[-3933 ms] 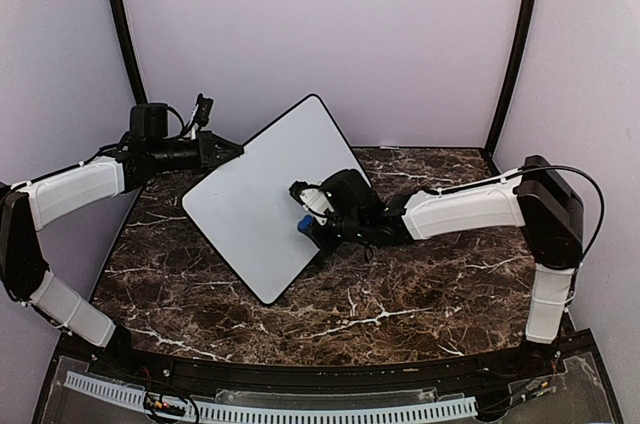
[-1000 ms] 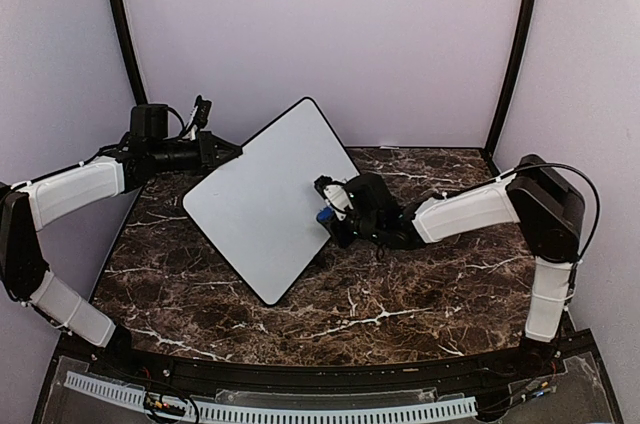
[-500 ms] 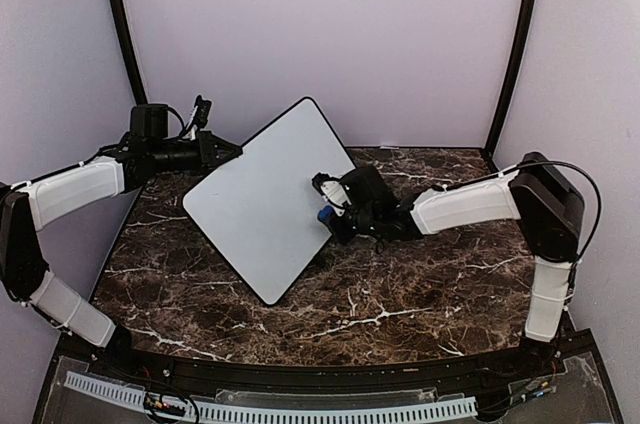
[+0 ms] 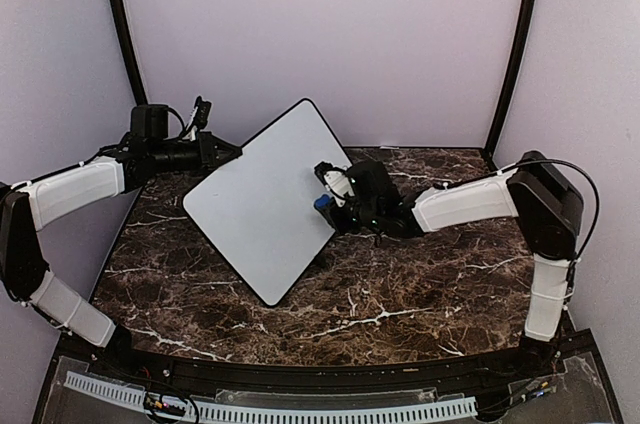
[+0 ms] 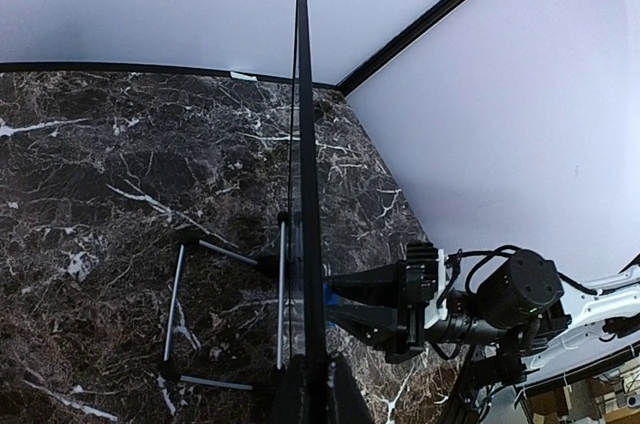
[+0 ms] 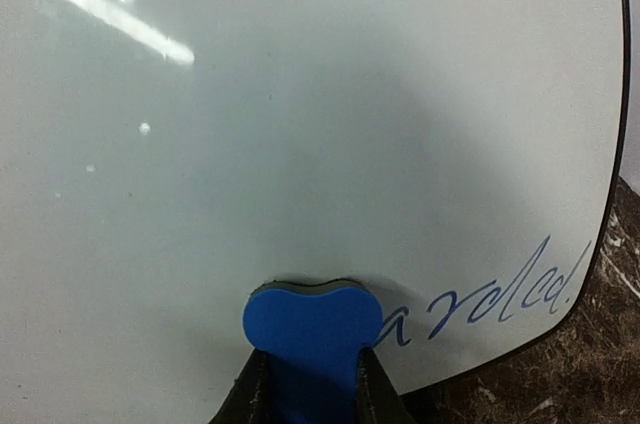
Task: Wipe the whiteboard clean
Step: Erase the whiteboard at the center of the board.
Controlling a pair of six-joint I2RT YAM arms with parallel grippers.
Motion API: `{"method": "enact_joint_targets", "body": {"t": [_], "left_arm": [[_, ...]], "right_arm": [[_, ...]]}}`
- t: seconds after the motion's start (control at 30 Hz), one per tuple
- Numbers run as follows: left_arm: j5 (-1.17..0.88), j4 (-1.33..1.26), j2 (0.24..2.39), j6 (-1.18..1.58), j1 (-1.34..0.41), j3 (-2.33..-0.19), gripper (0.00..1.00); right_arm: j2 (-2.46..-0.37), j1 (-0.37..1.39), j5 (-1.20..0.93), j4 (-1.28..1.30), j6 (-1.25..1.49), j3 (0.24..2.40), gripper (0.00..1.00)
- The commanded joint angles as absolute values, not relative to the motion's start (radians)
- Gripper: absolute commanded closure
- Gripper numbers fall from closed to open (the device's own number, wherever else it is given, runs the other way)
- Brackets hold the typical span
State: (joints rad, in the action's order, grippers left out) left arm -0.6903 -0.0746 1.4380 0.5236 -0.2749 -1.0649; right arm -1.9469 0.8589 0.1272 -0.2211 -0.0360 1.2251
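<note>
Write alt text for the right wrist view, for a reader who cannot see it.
A blue eraser, pinched in the right hand, presses against the whiteboard. Blue handwriting runs to its right, near the board's rounded corner; the rest looks clean.

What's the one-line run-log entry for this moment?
left gripper: shut on whiteboard edge | right gripper: shut on blue eraser, against whiteboard | writing: visible beside it

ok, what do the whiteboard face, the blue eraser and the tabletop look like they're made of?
whiteboard: smooth glossy white sheet, probably coated; it mirrors a light streak. Thin black rim, material unclear.
eraser: soft blue foam with a thin dark wiping layer, likely felt; it bulges where the right pincer squeezes it.
tabletop: dark marble look with white veins; could be stone or laminate.
</note>
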Motion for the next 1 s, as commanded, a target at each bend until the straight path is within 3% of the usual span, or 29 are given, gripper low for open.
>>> {"method": "enact_joint_targets", "body": {"t": [0.0, 0.17, 0.63, 0.97], "left_arm": [[-0.866, -0.067, 1.427, 0.499, -0.319, -1.053, 1.00], [-0.868, -0.072, 1.428, 0.502, -0.319, -1.050, 1.00], [-0.858, -0.061, 1.424, 0.491, -0.319, -1.052, 1.00], [-0.862, -0.064, 1.426, 0.495, -0.319, -1.054, 1.00]], "right_arm": [[-1.949, 0.856, 0.097, -0.210, 0.000, 1.084, 0.79], [-1.934, 0.856, 0.100, -0.227, 0.028, 1.051, 0.79], [-1.975, 0.801, 0.046, -0.195, 0.013, 1.283, 0.79], [-1.961, 0.801, 0.004, -0.271, 0.088, 1.064, 0.79]]}}
